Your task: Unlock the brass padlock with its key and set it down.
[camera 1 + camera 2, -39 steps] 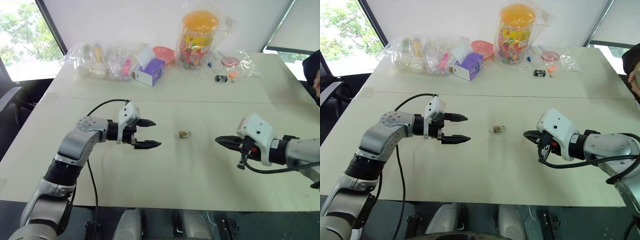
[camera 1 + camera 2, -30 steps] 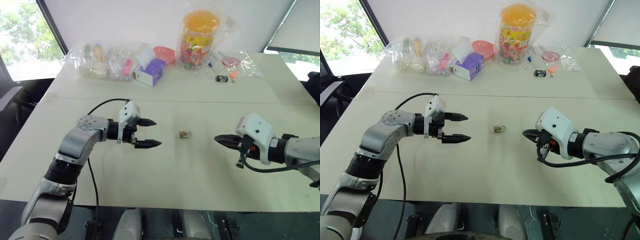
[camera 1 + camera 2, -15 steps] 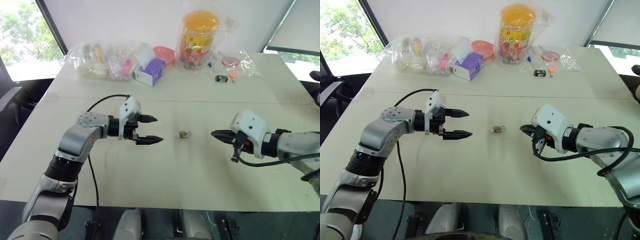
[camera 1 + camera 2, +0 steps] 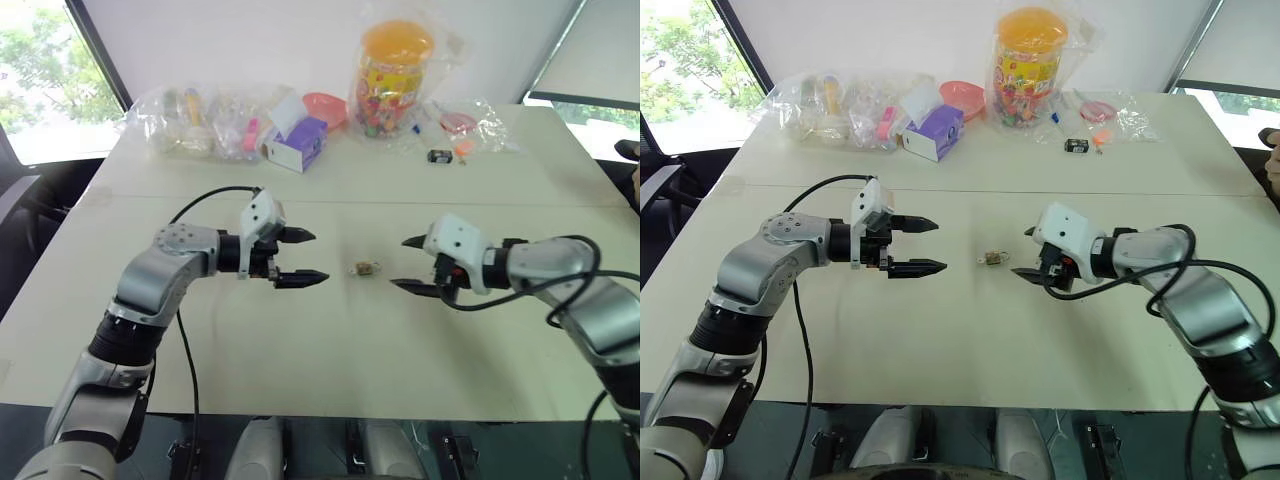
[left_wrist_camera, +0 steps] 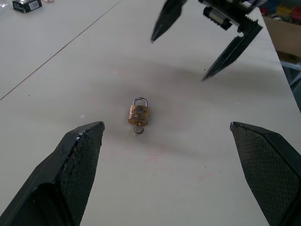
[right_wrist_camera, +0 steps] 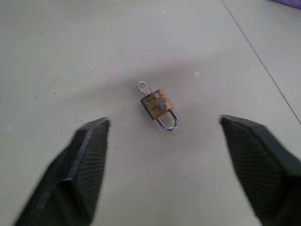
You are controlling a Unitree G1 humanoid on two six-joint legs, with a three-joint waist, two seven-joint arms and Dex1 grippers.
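Left pincer (image 4: 302, 257) fingers spread wide, empty, hovering over the cream table (image 4: 330, 340), tips pointing right. Right pincer (image 4: 409, 264) also wide open, empty, tips pointing left. One small brass padlock with a silver shackle (image 4: 366, 268) lies flat on the table between the two pincers, touching neither, nearer the right one. One small silver key (image 6: 143, 87) sticks out of its base; shackle looks closed. Far edge: one purple-and-white box (image 4: 297, 146), one clear jar with an orange lid (image 4: 392, 72), several clear plastic bags (image 4: 205, 120).
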